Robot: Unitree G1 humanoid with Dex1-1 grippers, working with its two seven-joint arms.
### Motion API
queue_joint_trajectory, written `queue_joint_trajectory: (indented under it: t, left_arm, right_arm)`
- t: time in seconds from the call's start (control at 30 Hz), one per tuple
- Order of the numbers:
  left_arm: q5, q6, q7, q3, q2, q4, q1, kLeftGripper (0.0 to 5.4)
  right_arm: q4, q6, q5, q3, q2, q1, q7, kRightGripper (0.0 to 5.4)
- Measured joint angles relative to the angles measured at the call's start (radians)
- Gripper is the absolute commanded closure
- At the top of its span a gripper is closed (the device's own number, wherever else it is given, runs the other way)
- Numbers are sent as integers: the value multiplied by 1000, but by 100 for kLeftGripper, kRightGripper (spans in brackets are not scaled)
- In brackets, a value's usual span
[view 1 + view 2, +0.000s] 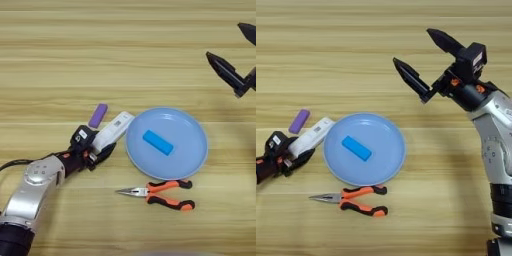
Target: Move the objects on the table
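Observation:
A round light-blue plate (192,150) lies mid-table with a small blue block (158,142) on it. Left of the plate, my left gripper (102,145) is shut on the near end of the white bar-shaped device (116,127), which points up and right toward the plate's rim. A small purple block (98,115) lies just beyond the device. Orange-and-black pliers (162,193) rest in front of the plate, nose to the left. My right gripper (418,52) hovers open, far right and beyond the plate, with nothing between its fingers.
The tan wood-grain table (60,60) fills the view. My right arm (496,130) comes in along the right side in the right eye view. My left forearm (35,192) lies across the near-left corner.

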Motion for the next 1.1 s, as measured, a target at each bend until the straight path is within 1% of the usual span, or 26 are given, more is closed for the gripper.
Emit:
queue_joint_trajectory:
  t: [0.4, 0.57, 0.67, 0.7, 0.93, 1.1]
  left_arm:
    - [10, -53, -4, -16, -1, 4, 7, 105]
    - [10, -79, -22, -22, -2, 2, 17, 42]
    - [12, -95, -26, -25, -2, 1, 23, 15]
    - [15, -110, -29, -28, -2, 1, 25, 4]
    - [19, -171, -40, -31, -2, 0, 36, 4]
    - [23, -188, -33, -30, -4, 0, 35, 4]
  right_arm:
    - [1, 0, 0, 1, 0, 0, 2, 0]
    - [1, 0, 0, 2, 1, 0, 2, 0]
    - [1, 0, 0, 2, 1, 0, 2, 0]
    - [1, -1, 0, 2, 1, 0, 2, 0]
    - [3, -1, 0, 3, 2, 0, 2, 0]
    - [4, -2, 0, 3, 5, 0, 2, 0]
